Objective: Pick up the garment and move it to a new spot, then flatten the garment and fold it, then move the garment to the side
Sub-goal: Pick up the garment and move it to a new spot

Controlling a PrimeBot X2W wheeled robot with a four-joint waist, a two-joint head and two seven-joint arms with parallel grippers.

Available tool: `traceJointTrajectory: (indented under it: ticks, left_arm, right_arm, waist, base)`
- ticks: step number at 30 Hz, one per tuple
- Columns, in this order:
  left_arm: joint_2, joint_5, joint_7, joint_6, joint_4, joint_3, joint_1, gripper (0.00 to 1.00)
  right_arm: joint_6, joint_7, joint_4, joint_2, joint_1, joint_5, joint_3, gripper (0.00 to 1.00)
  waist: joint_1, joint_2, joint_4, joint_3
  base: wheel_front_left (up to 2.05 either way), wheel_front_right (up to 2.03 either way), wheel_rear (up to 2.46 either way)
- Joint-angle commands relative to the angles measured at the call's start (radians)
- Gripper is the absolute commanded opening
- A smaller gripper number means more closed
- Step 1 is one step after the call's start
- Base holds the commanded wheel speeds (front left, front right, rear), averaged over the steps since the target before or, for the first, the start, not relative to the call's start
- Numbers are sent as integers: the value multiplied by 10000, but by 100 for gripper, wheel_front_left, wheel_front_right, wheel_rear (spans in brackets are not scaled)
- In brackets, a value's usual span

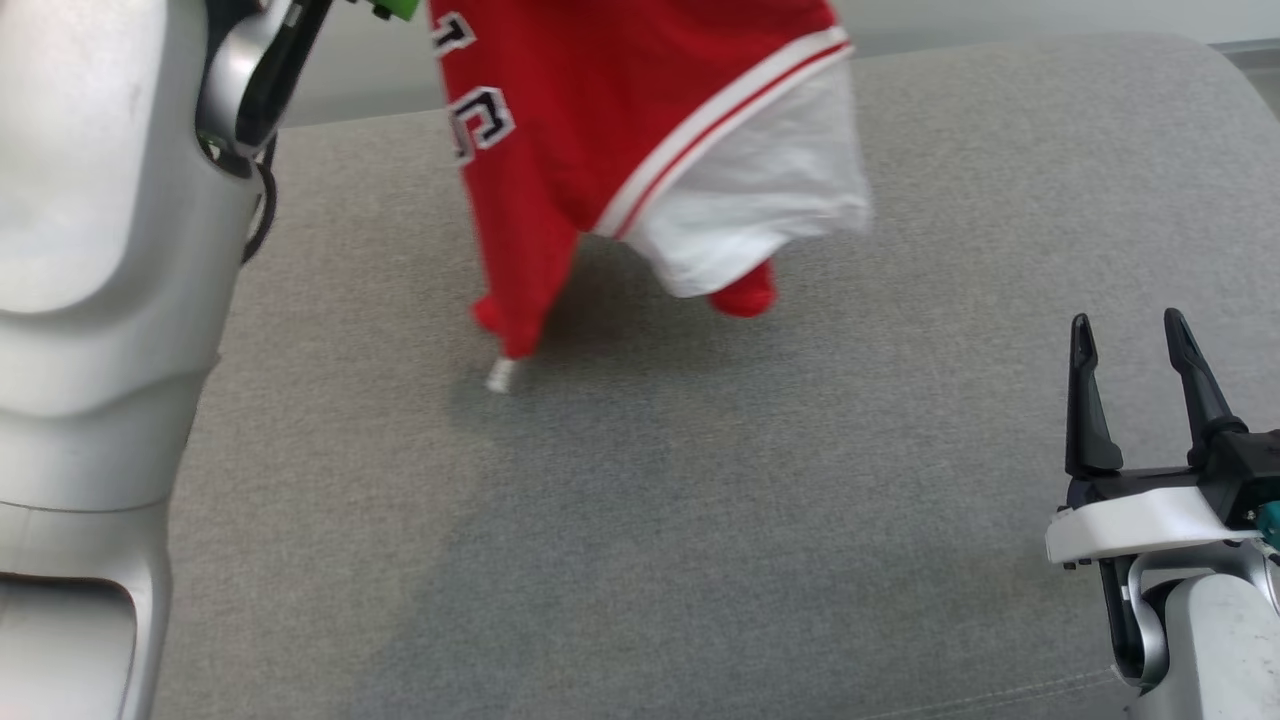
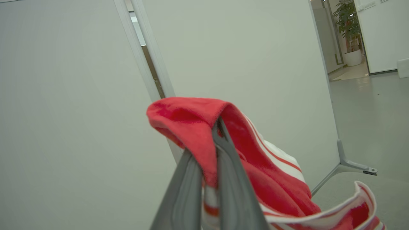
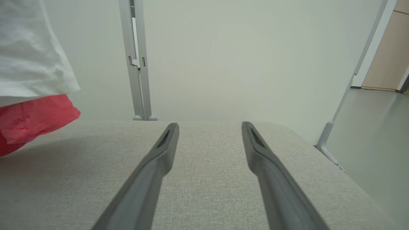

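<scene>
The left gripper (image 2: 218, 123) is clamped shut on a fold of the red fabric garment with white trim and black-and-white lettering (image 1: 600, 120), which hangs from it over the far part of the grey woven upholstered surface (image 1: 700, 520). The garment's lowest corner is blurred and seems just to reach that surface. The right gripper (image 1: 1128, 325) sits at the near right, well apart from the garment, fingers spread wide around nothing.

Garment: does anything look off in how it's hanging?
Nothing damaged. The garment hangs bunched from one pinched red fold in the shut left gripper, lopsided, with a white panel sagging lower right. Its lowest red corner and a small white tag hang at the grey surface; contact is unclear. The right gripper is open and empty.
</scene>
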Motion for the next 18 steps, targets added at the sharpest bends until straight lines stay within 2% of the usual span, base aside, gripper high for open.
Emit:
traceJointTrajectory:
  ticks: [1,4,8,13,18]
  left_arm:
    - [-117,-315,48,69,-1,101,523,0]
    - [-162,-762,88,241,50,277,1276,0]
    - [112,-1081,-148,538,664,502,2787,0]
    - [269,-1268,-1133,991,2164,837,4420,0]
    - [-11,-1369,-2168,1307,3641,1037,5186,0]
  right_arm:
    - [-13,-4,-41,-25,-38,80,-31,100]
    - [-13,-4,-49,-22,-76,161,-23,100]
    - [-13,-4,-43,-24,-242,286,35,100]
    - [-13,-4,-46,-25,-402,368,104,100]
    - [-13,-4,-61,-25,-548,253,162,100]
  waist:
    - [1,-1,-648,86]
    - [1,-1,-807,316]
    - [1,-1,-926,674]
    - [1,-1,-904,1092]
    - [1,-1,-736,1337]
  base:
    - [0,0,0]
    - [0,0,0]
    - [0,0,0]
    - [0,0,0]
    - [0,0,0]
